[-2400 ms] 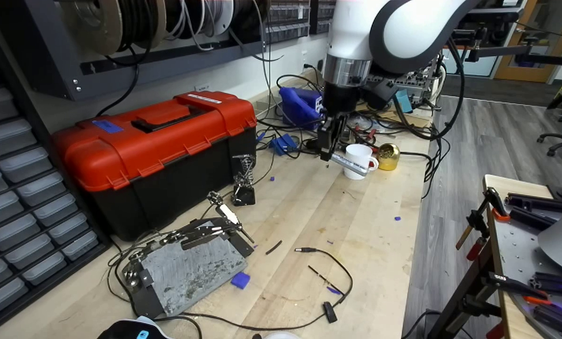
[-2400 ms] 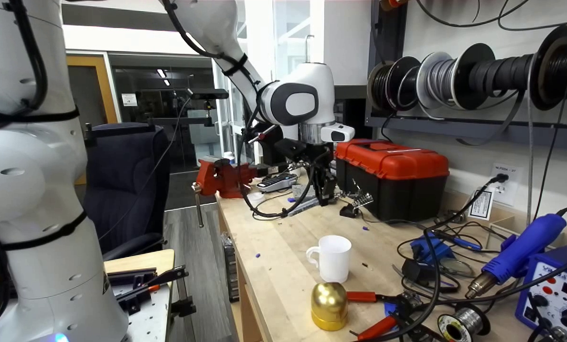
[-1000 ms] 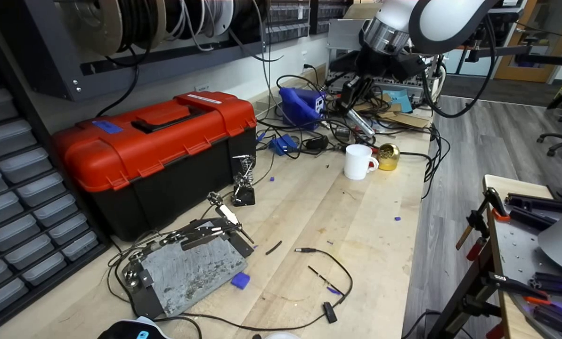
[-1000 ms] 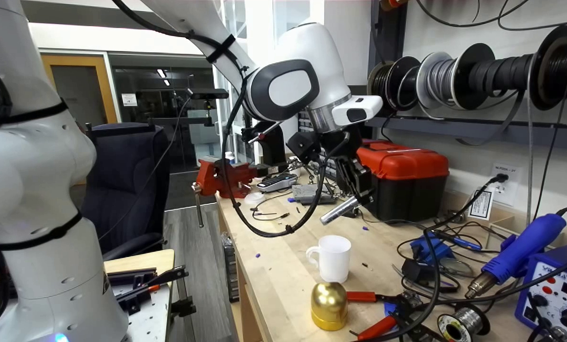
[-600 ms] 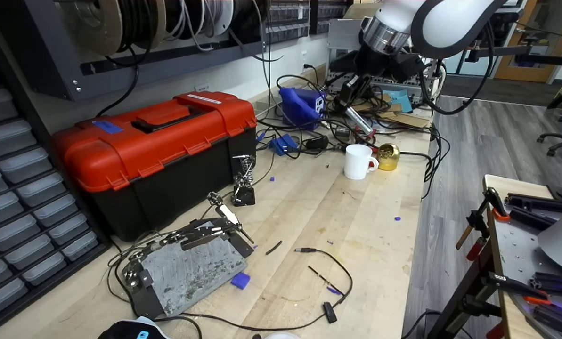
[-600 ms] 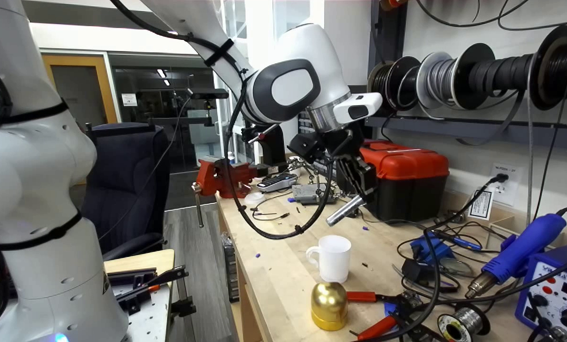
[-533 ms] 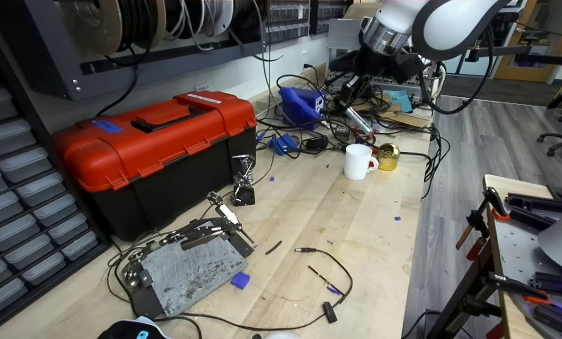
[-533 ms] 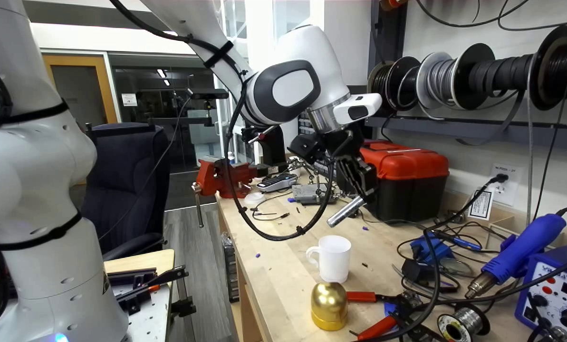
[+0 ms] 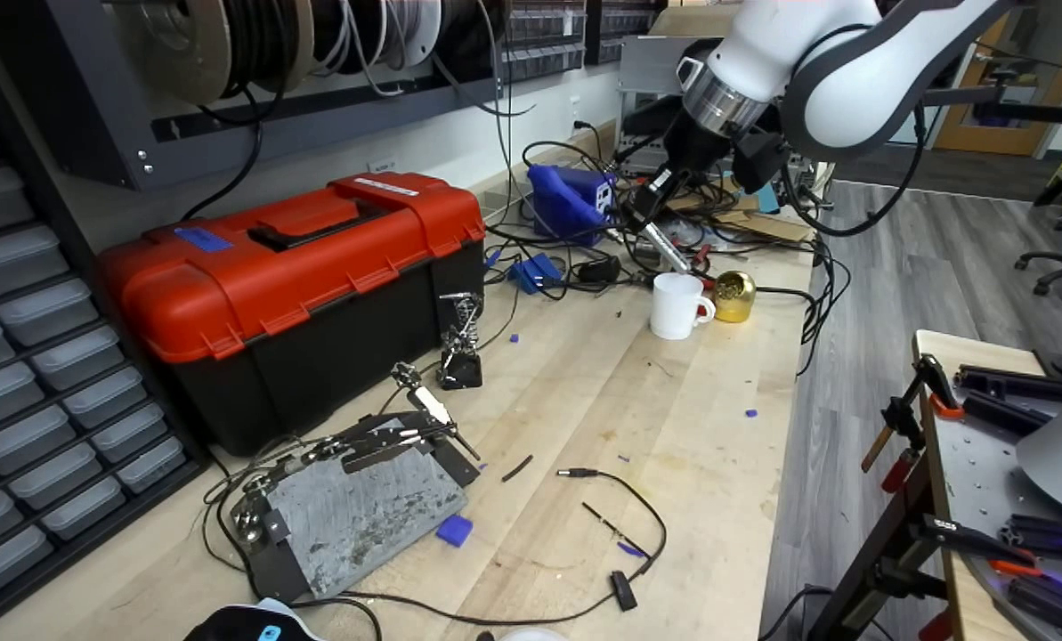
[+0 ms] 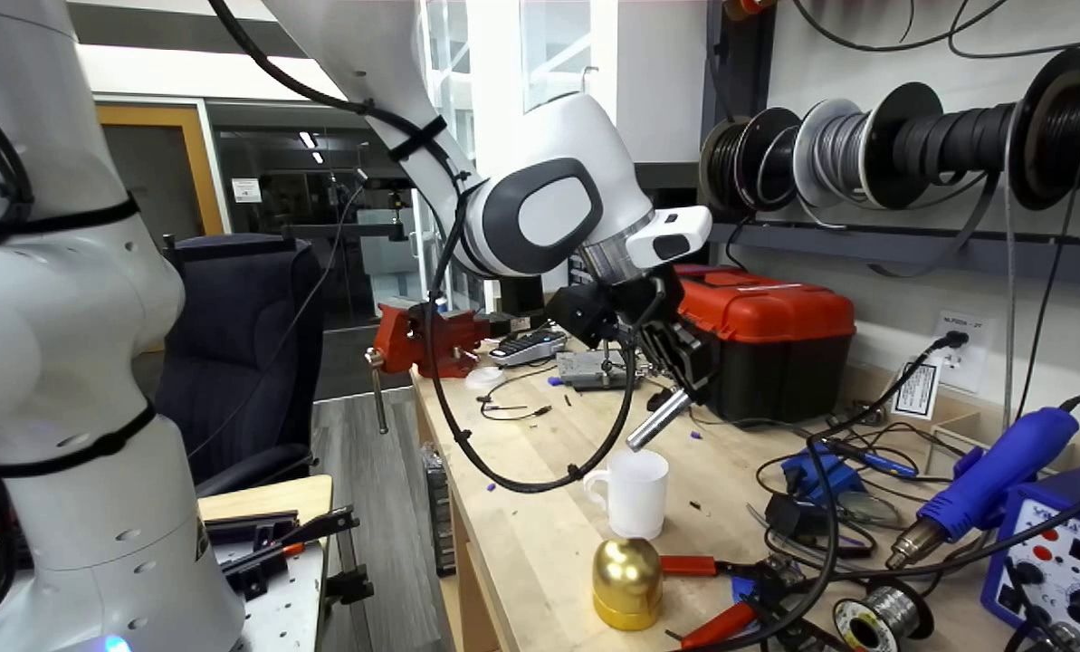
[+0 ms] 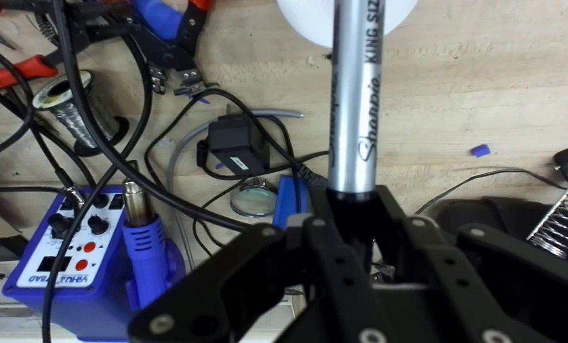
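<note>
Surface: light wood, long, carrying every loose item listed below.
Toolbox: red lid, black body; closed, well apart from the mug.
Rework station: blue casing, white panel, with a blue hot-air handpiece at its side.
Hand: black, tilted, raised above the surface; pinching the marker by its dark end.
Mug: white, handled, standing on the surface, close under the marker's free end.
Gold pot: rounded, near the mug.
Marker, pick-up: done, by judgement; silver barrel lettered "Sharpie King Size", clear of the surface, slanting downward.
Marker, release: outstanding, by judgement; gripped, not set down. Whether its free end touches the mug's rim or merely hangs close, the views do not settle.
Blue scrap: small, loose on the surface.
</note>
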